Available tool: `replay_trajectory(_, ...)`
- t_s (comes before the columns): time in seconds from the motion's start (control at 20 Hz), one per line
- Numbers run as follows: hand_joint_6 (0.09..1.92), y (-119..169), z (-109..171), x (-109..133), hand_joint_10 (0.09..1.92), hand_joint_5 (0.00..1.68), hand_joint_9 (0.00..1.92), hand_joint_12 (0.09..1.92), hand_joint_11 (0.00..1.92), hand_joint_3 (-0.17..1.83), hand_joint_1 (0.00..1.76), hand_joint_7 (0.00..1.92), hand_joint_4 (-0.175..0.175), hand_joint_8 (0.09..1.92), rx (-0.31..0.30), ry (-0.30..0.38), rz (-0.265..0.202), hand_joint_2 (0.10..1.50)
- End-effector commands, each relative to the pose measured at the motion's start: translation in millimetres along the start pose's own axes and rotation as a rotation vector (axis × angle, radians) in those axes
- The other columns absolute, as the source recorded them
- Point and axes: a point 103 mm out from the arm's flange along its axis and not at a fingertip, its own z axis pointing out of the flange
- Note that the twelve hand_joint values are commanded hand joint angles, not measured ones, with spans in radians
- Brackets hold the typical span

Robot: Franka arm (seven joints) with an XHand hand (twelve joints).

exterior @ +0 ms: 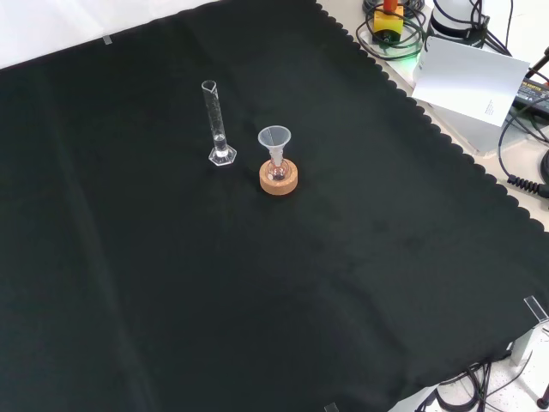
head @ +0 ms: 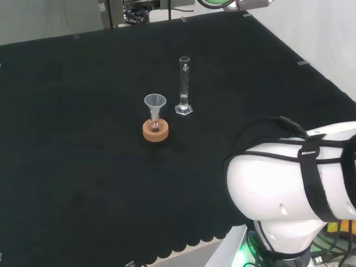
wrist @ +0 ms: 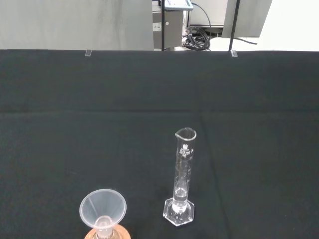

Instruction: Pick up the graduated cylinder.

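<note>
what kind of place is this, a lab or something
Most likely a robotics lab set up as a mock chemistry bench. A clear graduated cylinder stands upright on a black cloth, beside a funnel set in a small flask on a cork ring. Cables and equipment lie along the bench edge.

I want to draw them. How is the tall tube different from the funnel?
The cylinder is tall and thin; the funnel is short with a wide mouth. The cylinder stands on the cloth on its own flat foot; the funnel sits above a cork ring. Both are clear and upright.
</note>
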Motion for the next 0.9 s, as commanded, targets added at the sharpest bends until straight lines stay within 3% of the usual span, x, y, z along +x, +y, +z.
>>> replay_trajectory(0.05, 0.09, 6, 8, -9, 0.64, 0.26, 0.15, 1.33, 0.00, 0.36, 0.00, 0.00, -0.017, 0.49, 0.014, -0.009, 0.001, 1.23)
replay_trajectory(0.55, 0.09, 21, 37, -24, 0.65, 0.26, 0.16, 1.33, 0.00, 0.35, 0.00, 0.01, -0.019, 0.50, 0.027, 0.021, 0.045, 1.23)
replay_trajectory(0.9, 0.09, 37, 74, -55, 0.66, 0.28, 0.20, 1.37, 0.00, 0.33, 0.03, 0.04, -0.025, 0.51, 0.012, 0.103, 0.061, 1.23)
